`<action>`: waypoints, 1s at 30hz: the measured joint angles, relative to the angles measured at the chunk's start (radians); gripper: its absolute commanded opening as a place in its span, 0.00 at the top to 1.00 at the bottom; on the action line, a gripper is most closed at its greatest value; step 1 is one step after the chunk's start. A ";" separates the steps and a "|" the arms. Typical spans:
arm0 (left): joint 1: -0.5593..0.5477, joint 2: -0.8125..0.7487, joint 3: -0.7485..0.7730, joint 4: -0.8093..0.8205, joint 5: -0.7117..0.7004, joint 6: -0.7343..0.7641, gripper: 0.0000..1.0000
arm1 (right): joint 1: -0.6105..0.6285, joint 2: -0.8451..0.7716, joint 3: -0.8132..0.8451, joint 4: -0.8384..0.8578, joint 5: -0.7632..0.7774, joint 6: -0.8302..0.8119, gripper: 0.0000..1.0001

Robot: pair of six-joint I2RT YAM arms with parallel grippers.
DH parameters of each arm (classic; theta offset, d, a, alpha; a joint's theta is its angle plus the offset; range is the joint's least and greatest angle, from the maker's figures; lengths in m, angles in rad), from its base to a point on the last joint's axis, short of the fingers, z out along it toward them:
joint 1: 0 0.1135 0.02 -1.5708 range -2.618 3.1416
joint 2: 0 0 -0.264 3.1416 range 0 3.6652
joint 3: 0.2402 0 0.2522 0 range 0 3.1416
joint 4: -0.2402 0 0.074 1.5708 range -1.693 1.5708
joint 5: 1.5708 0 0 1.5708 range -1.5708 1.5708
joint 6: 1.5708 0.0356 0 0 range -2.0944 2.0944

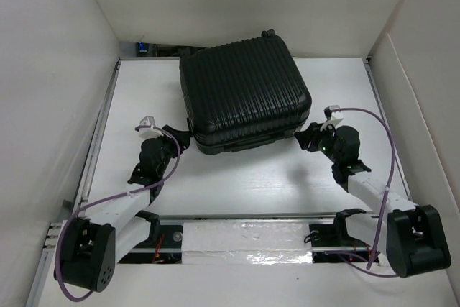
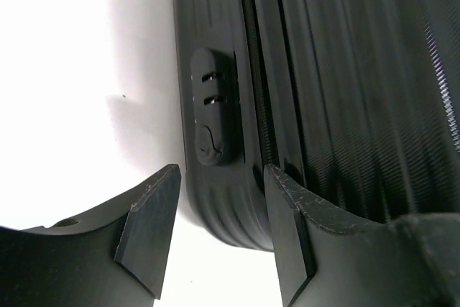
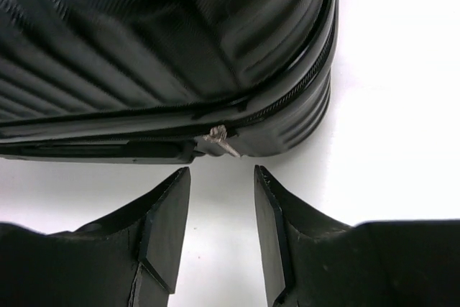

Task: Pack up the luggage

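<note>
The luggage [image 1: 244,95] lies flat & closed on the white table [image 1: 237,185], ribbed shell up, sitting mid-table toward the far side & turned a bit askew, w/ one caster wheel [image 1: 268,33] poking out at its far edge. Both arms reach in from the near edge, one to each near corner of the case. The left gripper [image 1: 178,136] sits just beside the near-left corner; from its wrist cam the left gripper [image 2: 221,174] has its fingers [image 2: 147,228] spread wide, nothing pinched, & the case's side wall [image 2: 345,91] rises right in front, w/ the combination lock [image 2: 212,116] showing above the gap. Whether either finger touches the shell, can't tell. The right gripper [image 1: 305,136] is near the near-right corner; in its wrist cam the right gripper [image 3: 221,174] is also spread apart, fingers [image 3: 162,228] holding nothing, hanging over bare table just short of the case [image 3: 180,34]. A small silvery zipper pull [image 3: 219,136] sticks out from the zip line, roughly in line w/ the gap btwn the fingers but apart from them. Purple cables [image 1: 392,149] loop along both arms. A shiny wrapped strip [image 1: 244,239] runs across the near edge btwn the two bases, & white walls [image 1: 50,106] box in the table on 3 sides.
</note>
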 measured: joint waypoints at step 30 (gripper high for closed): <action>-0.044 0.158 0.008 0.173 0.052 0.009 0.59 | 0.307 0.195 0.135 -0.024 0.328 -0.097 1.00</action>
